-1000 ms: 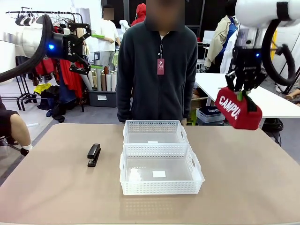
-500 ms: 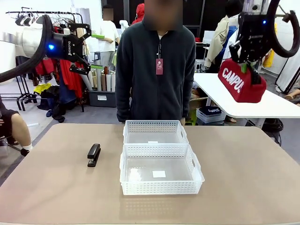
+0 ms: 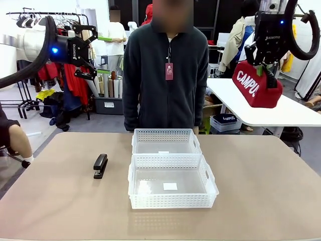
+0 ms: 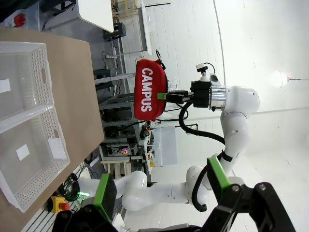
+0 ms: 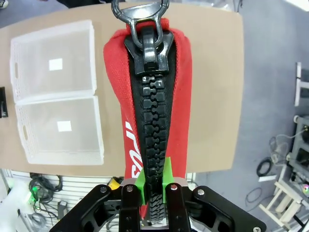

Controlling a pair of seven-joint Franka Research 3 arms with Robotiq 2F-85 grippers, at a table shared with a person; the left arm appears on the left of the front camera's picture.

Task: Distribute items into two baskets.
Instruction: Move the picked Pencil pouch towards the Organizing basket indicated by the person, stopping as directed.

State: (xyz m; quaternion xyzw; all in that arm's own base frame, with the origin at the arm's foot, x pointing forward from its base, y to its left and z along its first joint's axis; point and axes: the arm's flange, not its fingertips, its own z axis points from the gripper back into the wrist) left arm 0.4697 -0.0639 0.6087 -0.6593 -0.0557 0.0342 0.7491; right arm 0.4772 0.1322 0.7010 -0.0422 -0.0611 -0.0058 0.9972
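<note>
My right gripper [image 3: 262,68] hangs high over the table's far right, shut on the zipper edge of the red "CAMPUS" pouch [image 3: 256,86], which dangles below it. In the right wrist view the pouch [image 5: 145,96] runs up from the closed green pads [image 5: 140,186], with both baskets [image 5: 77,77] [image 5: 82,140] far below. The two white lattice baskets, far [image 3: 165,134] and near [image 3: 173,201], stand end to end at mid-table, nothing inside but labels. The black stapler [image 3: 100,165] lies to their left. My left gripper [image 3: 83,50] is open, raised at the far left.
A person in a dark fleece [image 3: 168,65] stands at the far table edge behind the baskets. The left wrist view looks across at the held pouch [image 4: 149,89] and both baskets [image 4: 41,77] [image 4: 43,179]. A white side table [image 3: 281,110] lies beyond the right corner.
My right gripper has risen a little further with the pouch, high up at the right, and has barely moved in the last half second. The left arm is still.
</note>
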